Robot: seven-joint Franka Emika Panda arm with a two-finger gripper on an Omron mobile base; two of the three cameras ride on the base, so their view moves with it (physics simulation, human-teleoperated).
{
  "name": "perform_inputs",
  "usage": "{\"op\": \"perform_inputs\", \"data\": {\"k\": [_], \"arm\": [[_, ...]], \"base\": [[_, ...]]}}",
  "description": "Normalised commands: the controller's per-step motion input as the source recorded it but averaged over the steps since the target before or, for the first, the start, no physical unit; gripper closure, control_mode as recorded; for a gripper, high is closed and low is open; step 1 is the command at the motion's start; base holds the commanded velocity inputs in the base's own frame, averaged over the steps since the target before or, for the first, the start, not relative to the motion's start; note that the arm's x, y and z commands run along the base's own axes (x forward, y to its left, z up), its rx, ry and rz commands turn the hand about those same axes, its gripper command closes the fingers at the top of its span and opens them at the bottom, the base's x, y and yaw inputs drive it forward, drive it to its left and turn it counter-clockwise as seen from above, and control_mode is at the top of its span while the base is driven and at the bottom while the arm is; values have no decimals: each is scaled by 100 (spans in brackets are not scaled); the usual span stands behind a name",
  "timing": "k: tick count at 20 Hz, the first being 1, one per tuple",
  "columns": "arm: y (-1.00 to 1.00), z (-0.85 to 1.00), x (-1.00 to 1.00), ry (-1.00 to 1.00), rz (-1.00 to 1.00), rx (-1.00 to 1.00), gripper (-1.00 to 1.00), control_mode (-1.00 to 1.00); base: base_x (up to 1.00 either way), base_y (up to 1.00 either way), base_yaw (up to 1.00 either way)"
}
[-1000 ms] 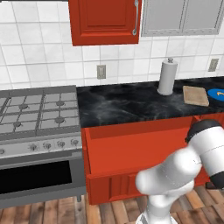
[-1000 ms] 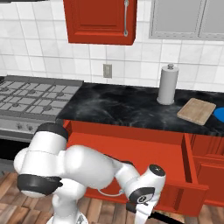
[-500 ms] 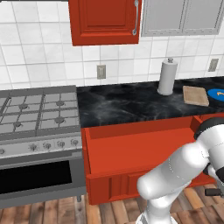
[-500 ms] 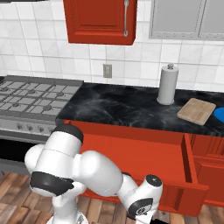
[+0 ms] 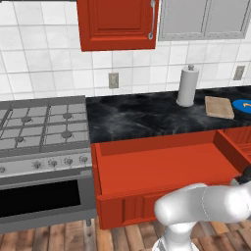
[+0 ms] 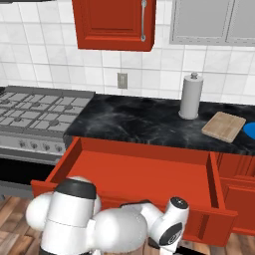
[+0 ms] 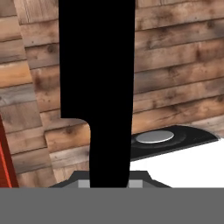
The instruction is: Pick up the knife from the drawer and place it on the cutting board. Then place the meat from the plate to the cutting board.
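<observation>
Gripping the knife [image 7: 97, 87], the tool [image 7: 110, 183] points it over wooden floor [image 7: 175, 65].

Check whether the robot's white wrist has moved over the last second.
Hardly. In the right base view it has kept to about the same spot by the open red drawer's front, toward the drawer's right end, staying low.

No legible text or labels anywhere.
</observation>
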Motion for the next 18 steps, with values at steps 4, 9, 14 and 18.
{"op": "perform_inputs", "data": {"k": [4, 9, 14, 18], "arm": [[-8, 0, 10, -1, 7, 3, 100, -100], [0, -1, 23, 0, 7, 3, 100, -100], [0, -1, 30, -1, 8, 4, 100, -100], [0, -5, 32, -2, 9, 4, 100, -100]], "base": [[0, 0, 0], [0, 0, 0], [0, 0, 0], [0, 0, 0]]}}
